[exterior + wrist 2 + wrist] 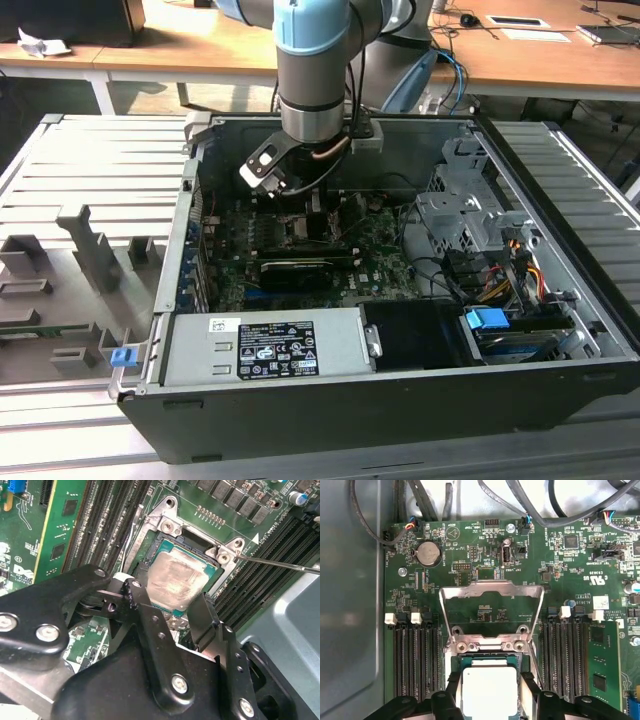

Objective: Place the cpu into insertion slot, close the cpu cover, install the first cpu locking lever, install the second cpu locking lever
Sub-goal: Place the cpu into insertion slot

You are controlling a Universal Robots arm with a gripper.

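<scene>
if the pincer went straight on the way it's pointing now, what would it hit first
Most likely the cpu, which lies in the insertion slot right in line with the pincer. The cpu cover is swung open, off that line. How much gap remains is unclear.

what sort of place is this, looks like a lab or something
Probably a robotics lab or workshop: an open computer case sits on a ribbed metal bench, a robot arm reaches into it, and wooden desks stand behind.
</scene>
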